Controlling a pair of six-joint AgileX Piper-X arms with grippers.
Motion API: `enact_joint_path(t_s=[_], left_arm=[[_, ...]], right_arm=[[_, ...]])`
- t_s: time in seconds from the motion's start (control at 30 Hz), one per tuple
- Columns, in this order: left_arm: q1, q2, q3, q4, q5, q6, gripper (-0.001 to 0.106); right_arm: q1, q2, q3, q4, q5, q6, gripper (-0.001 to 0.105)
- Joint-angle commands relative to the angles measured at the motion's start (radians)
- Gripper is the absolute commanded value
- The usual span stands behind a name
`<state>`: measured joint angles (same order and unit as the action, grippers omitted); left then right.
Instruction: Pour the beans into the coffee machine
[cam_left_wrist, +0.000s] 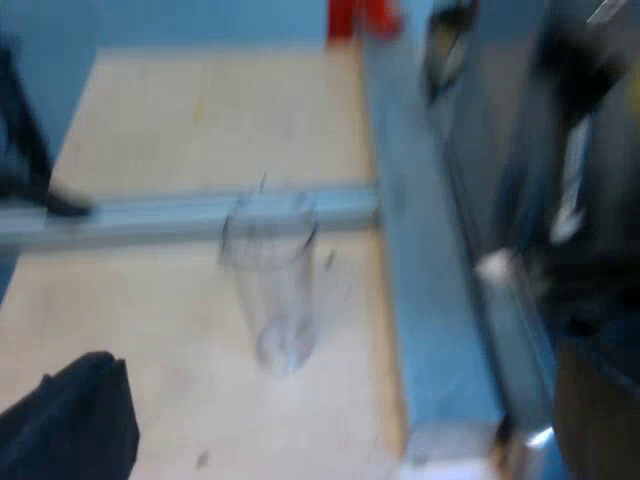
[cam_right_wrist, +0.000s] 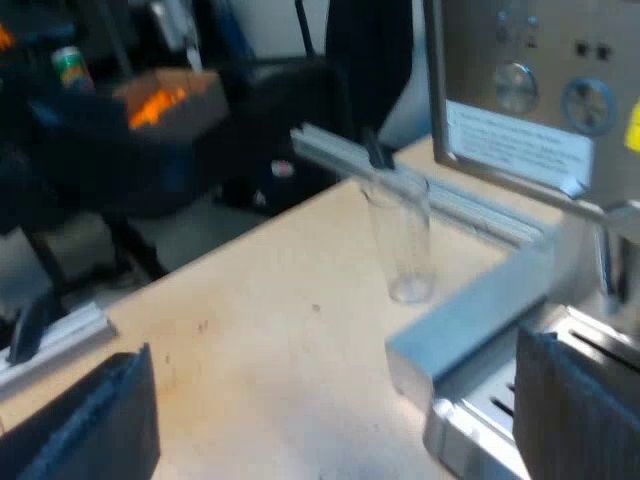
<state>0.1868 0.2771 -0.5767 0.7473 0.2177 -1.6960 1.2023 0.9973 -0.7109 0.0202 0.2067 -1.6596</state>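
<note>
— Clear glass (cam_right_wrist: 402, 240), upright on the pale wooden bench (cam_right_wrist: 250, 330)?
— Yes. Tucked into the angle between two grey rails, close to the machine (cam_right_wrist: 520, 90), not far from a bench edge.
— Which rails?
— One rail (cam_right_wrist: 330, 150) just behind the glass, running off toward the bench edge. The other rail (cam_right_wrist: 470, 310) along the foot of the machine, in front of its tray (cam_right_wrist: 500, 400).
— And the machine itself?
— Steel front, two round dials, a white label beneath them.
— Place of the glass relative to the right gripper (cam_right_wrist: 330, 400)?
— Ahead of it and well apart, roughly in line with the gap. Black fingers (cam_right_wrist: 90, 420) spread wide over the bench, holding nothing.
— And the left gripper (cam_left_wrist: 340, 400)?
— Much the same. Spread too, dark fingers (cam_left_wrist: 70, 425) out at the sides, nothing pinched. Glass (cam_left_wrist: 270, 290) straight ahead of the gap, touching neither finger, just before the rail (cam_left_wrist: 150, 215).
</note>
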Motion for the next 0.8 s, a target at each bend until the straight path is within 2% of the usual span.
enact_joint_path(t_s=[0.03, 0.17, 0.2, 0.33, 0.4, 0.5, 0.57, 0.6, 0.7, 0.8], left_arm=[[-0.001, -0.038, -0.048, -0.006, 0.049, -0.008, 0.086], [-0.004, -0.043, -0.145, -0.006, 0.057, -0.016, 0.086], [-0.009, -0.039, -0.176, -0.006, 0.059, -0.016, 0.086], [-0.043, -0.018, -0.244, -0.021, 0.064, -0.016, 0.086], [-0.057, -0.004, -0.262, -0.03, 0.071, -0.016, 0.086], [-0.066, 0.007, -0.272, -0.039, 0.079, -0.018, 0.086], [-0.081, 0.031, -0.29, -0.056, 0.101, -0.028, 0.086], [-0.106, 0.083, -0.331, -0.074, 0.135, -0.034, 0.086], [-0.129, 0.144, -0.383, -0.074, 0.138, -0.038, 0.086], [-0.137, 0.166, -0.39, -0.124, 0.137, -0.121, 0.086]], right_arm=[[0.001, -0.051, -0.048, 0.126, 0.003, -0.002, 0.074], [0.001, -0.097, -0.129, 0.316, 0.085, -0.043, 0.074], [0.001, -0.114, -0.17, 0.385, 0.138, -0.065, 0.074], [-0.009, -0.124, -0.269, 0.493, 0.222, -0.114, 0.074], [-0.049, -0.124, -0.328, 0.569, 0.222, -0.138, 0.074], [-0.121, -0.124, -0.382, 0.628, 0.22, -0.133, 0.074], [-0.224, -0.127, -0.432, 0.683, 0.198, -0.132, 0.074], [-0.28, -0.127, -0.463, 0.719, 0.178, -0.132, 0.074], [-0.397, -0.127, -0.506, 0.782, 0.146, -0.132, 0.074], [-0.565, -0.131, -0.547, 0.848, 0.078, -0.132, 0.074]])
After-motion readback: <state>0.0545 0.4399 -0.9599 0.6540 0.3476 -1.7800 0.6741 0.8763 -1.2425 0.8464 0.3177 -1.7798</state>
